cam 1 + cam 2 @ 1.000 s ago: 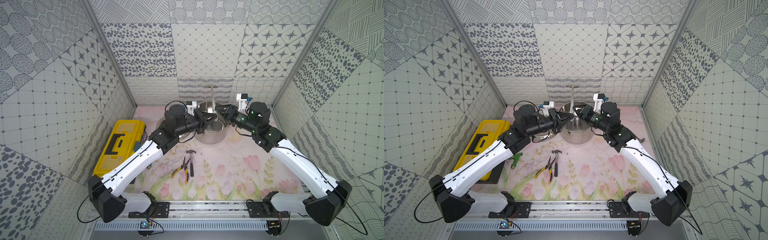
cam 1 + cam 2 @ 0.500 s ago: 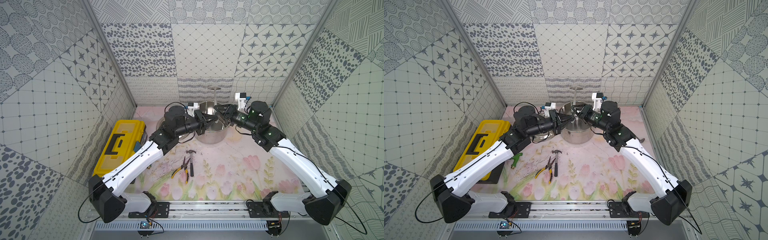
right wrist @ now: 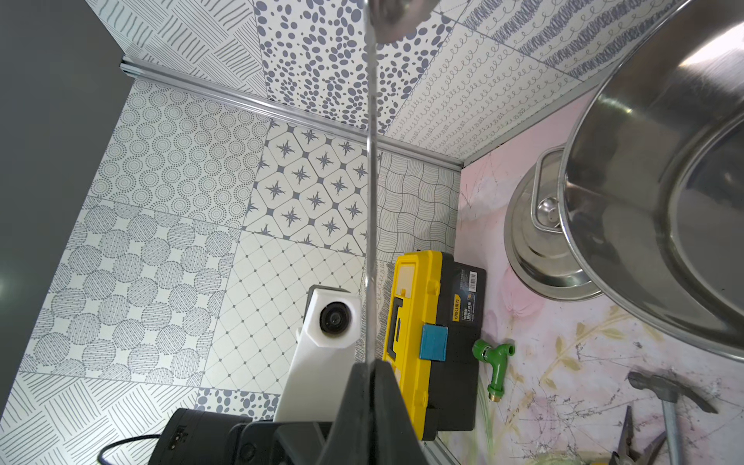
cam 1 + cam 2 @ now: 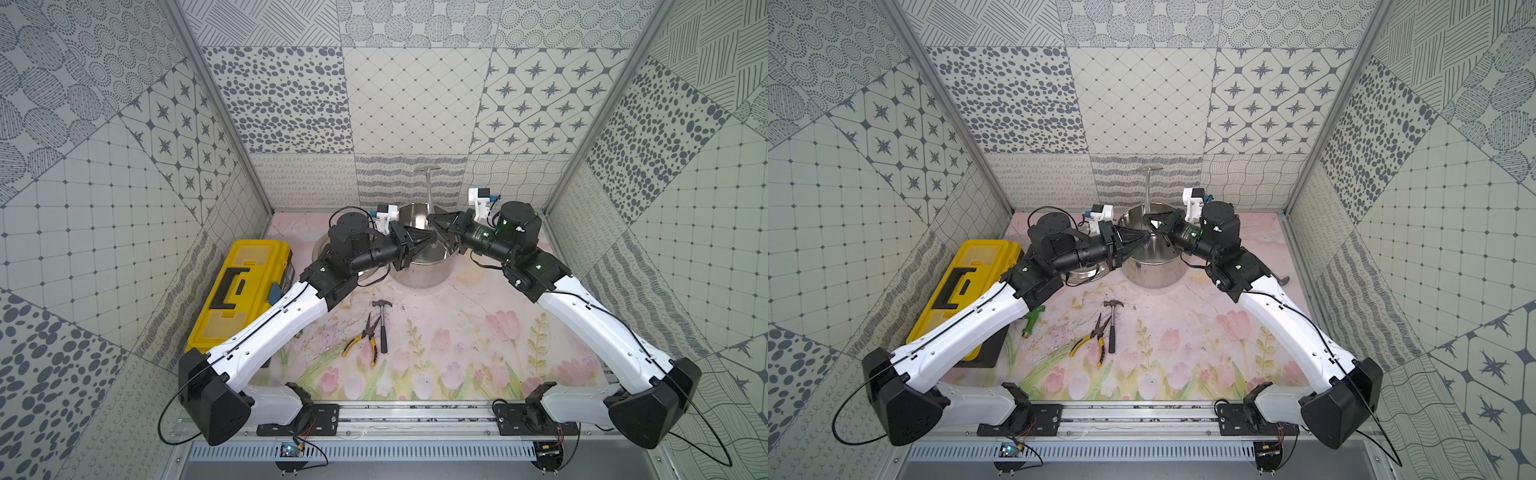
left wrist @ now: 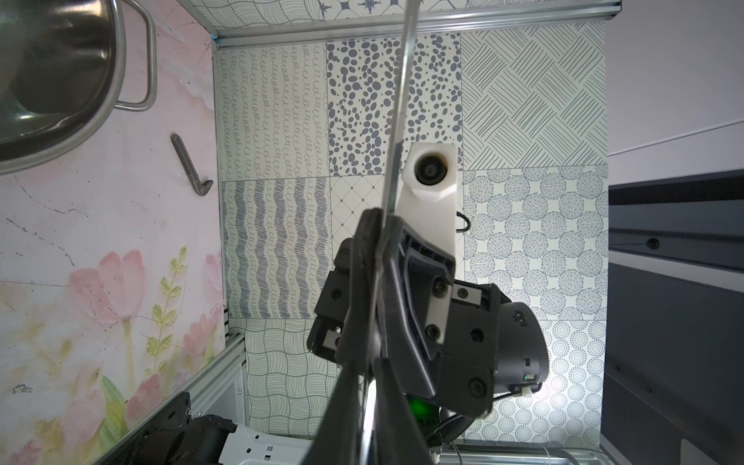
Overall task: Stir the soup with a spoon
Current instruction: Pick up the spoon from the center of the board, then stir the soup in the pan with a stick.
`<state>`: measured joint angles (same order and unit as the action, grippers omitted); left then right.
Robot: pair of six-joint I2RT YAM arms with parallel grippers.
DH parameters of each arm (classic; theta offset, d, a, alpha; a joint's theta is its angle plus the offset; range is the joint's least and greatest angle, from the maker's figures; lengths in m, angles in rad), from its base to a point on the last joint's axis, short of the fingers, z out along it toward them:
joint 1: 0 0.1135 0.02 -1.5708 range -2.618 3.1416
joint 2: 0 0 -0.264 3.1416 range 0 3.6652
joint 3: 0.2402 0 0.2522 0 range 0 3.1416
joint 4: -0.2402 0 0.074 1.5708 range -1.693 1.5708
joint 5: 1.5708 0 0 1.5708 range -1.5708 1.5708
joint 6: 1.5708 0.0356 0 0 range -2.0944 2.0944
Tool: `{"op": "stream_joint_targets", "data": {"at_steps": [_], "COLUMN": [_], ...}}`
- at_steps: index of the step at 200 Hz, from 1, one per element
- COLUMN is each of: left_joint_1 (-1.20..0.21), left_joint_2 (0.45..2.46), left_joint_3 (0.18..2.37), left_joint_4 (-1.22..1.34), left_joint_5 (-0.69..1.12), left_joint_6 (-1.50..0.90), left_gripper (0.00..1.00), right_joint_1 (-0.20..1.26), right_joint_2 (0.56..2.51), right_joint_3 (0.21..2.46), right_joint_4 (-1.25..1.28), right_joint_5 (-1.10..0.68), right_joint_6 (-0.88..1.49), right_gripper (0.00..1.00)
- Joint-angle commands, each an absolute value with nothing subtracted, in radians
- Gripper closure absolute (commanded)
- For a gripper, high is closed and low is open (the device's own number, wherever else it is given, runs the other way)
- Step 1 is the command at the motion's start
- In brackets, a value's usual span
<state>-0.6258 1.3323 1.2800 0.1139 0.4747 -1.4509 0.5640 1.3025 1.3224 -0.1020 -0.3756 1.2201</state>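
While the right gripper (image 4: 432,217) clamps the ladle (image 4: 429,195) upright over the stockpot (image 4: 424,274), bowl end up, the left gripper (image 4: 433,238) sits just beside it; can't tell if it grips. Prob best: ease left off sideways w/o jolting, then tip bowl down.

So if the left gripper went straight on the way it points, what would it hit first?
Probably the ladle handle, right at the left gripper tips; just beyond sits the right gripper, clamped on it.
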Motion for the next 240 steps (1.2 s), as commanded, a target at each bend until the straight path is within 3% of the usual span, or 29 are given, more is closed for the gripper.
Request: {"op": "stream_joint_targets", "data": {"at_steps": [1,4,8,66,106,240], "left_joint_1": [-0.624,-0.623,-0.621,-0.609,-0.609,-0.592], "left_joint_2": [1.298,1.286,1.271,1.108,1.159,1.182], "left_joint_3": [1.293,1.294,1.296,1.46,1.576,1.552], "left_joint_4": [0.086,0.07,0.045,-0.343,-0.398,-0.372], "left_joint_5": [0.434,0.417,0.394,-0.006,-0.037,-0.041], "left_joint_6": [-1.448,-1.439,-1.425,-1.12,-1.031,-1.041], "left_gripper": [0.12,0.03,0.01,0.0,0.01,0.0], "right_joint_1": [0.539,0.533,0.524,0.464,0.479,0.543], "right_joint_2": [1.312,1.313,1.314,1.372,1.439,1.794], "right_joint_3": [1.324,1.324,1.324,1.37,1.437,1.608], "right_joint_4": [-0.048,-0.048,-0.052,-0.311,-0.39,-0.375], "right_joint_5": [-0.418,-0.422,-0.427,-0.468,-0.409,-0.42], "right_joint_6": [1.292,1.309,1.332,1.628,1.69,1.751], "right_gripper": [1.0,1.0,1.0,1.0,1.0,1.0]}}
